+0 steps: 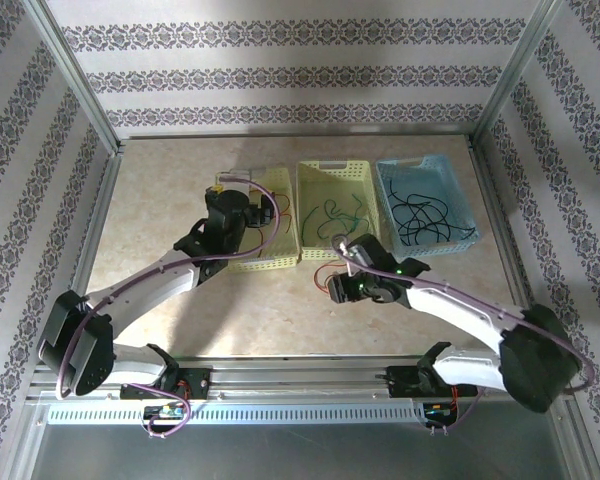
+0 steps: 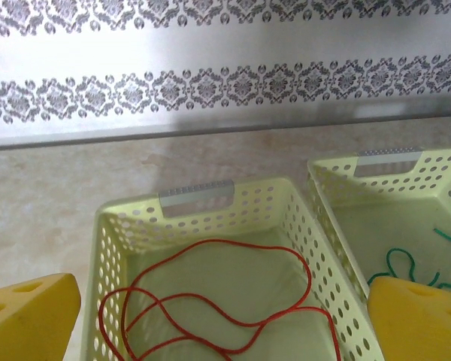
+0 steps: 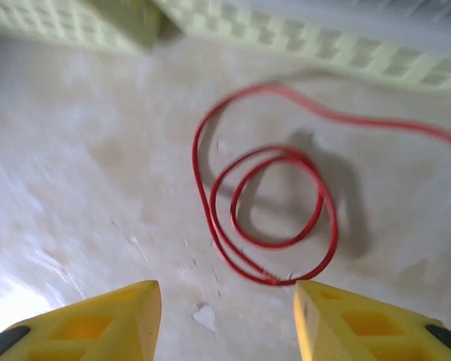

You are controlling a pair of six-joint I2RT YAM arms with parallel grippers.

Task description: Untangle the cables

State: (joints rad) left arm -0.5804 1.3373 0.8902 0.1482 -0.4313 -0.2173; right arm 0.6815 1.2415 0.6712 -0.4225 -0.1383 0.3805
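Table front free bar red cable; baskets block back.

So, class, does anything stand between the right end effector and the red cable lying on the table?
Nothing visible does: the right end effector hangs open over the red cable, which lies uncovered on the bare table.

A red cable lies in a pale yellow basket, green cables in a second pale yellow basket, and black cables in a light blue basket. Another red cable loops on the mottled beige table. The walls are white with grey floral bands.
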